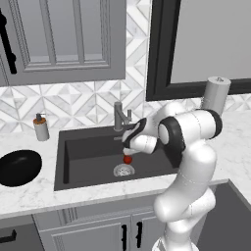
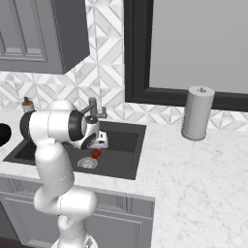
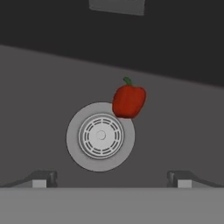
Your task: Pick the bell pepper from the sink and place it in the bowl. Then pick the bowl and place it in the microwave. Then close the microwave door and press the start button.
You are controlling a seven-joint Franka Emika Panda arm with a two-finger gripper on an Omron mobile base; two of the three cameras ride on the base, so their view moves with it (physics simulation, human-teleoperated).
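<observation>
bell pepper (image 3: 128, 101): small, glossy red, green stem; seen upper right of centre, overlapping drain (image 3: 100, 136) rim in sink (image 1: 88, 152).
gripper (image 3: 111, 178): spread wide, nothing held.
hidden: bowl (image 1: 19, 167) cut at left edge.

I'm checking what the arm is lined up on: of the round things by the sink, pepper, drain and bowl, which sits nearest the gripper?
The drain, below the open gripper; the bell pepper lies just past it, the bowl away on the counter.

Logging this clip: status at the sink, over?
Hand open, above the sink floor, holding nothing. Pepper lying beside the drain, not yet picked. Bowl on the counter left of the sink. Nothing between hand and pepper.
</observation>
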